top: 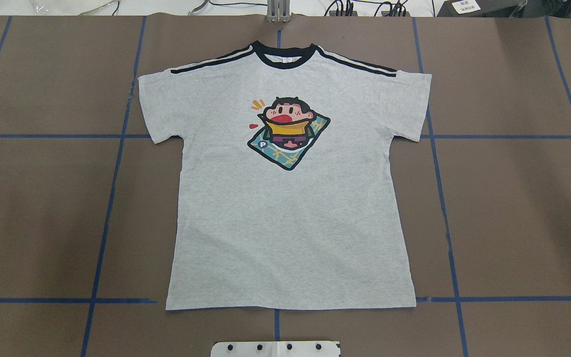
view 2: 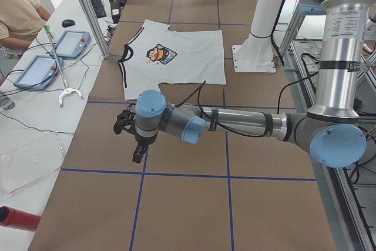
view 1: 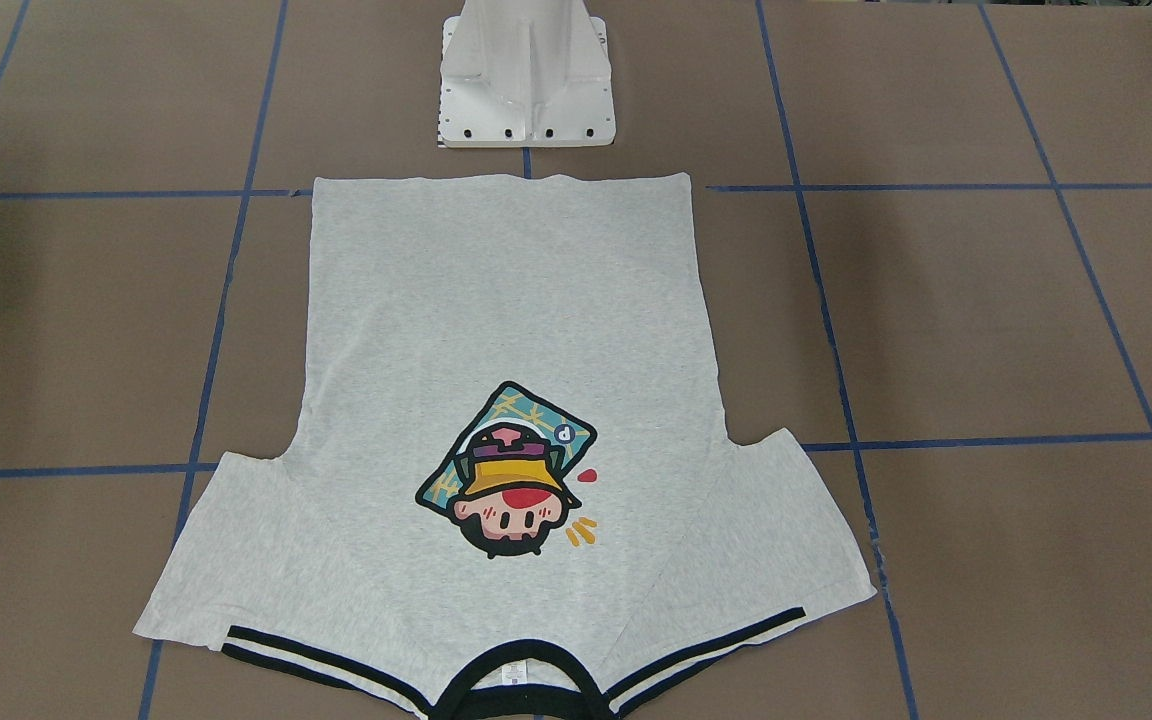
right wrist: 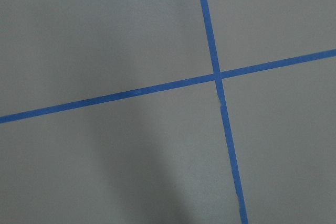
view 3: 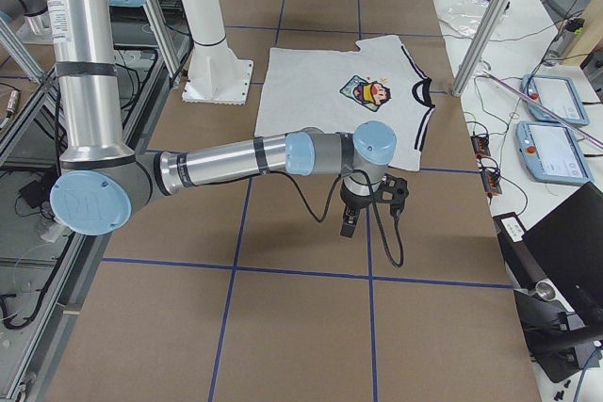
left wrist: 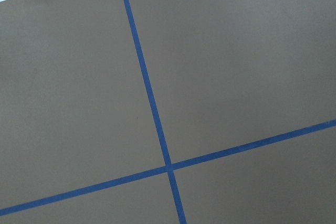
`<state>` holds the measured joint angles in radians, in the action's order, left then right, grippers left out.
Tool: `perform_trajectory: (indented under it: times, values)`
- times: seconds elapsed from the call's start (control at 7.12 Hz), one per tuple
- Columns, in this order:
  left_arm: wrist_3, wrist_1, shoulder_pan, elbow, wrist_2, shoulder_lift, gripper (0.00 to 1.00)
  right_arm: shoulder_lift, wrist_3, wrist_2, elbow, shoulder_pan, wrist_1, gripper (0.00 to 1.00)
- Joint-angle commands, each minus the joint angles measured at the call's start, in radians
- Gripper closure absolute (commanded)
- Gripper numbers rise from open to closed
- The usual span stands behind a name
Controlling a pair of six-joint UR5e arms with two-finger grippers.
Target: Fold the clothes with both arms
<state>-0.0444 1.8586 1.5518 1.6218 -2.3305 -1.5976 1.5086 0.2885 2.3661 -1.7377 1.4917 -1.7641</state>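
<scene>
Overhead and front cameras face each other, both looking down on the T-shirt [top: 290, 238].

T-shirt [top: 290, 223] flat on counter [top: 42, 198] centre, hem nr pedestal base [view 1: 526, 110], collar far side; left arm [view 2: 235, 123], right arm [view 3: 226, 159] beyond opp. sleeves (well apart).

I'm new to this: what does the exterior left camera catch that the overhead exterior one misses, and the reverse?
Only exterior left: the left arm reaching high over the table, its gripper pointing down, a seated person and two control tablets. Only overhead: the small blue badge in the cartoon print, sharp enough to see. Both: the grey T-shirt lying flat, print up, blue tape lines, and the white pedestal base.
</scene>
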Motion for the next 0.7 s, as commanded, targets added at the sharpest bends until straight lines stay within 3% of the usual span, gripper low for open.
perform_trajectory:
  times: [0.0, 0.14, 0.56]
  values:
    - [0.021, -0.006, -0.001, 0.039, 0.043, 0.031, 0.00, 0.008, -0.002, -0.001, 0.006, -0.002, 0.000, 0.00]
    - [0.020, -0.003, -0.002, 0.050, 0.081, 0.041, 0.00, 0.004, 0.000, 0.001, 0.007, -0.008, 0.006, 0.00]
    - [0.012, 0.008, -0.006, 0.067, 0.062, 0.050, 0.00, 0.016, 0.000, -0.002, 0.020, -0.077, 0.165, 0.00]
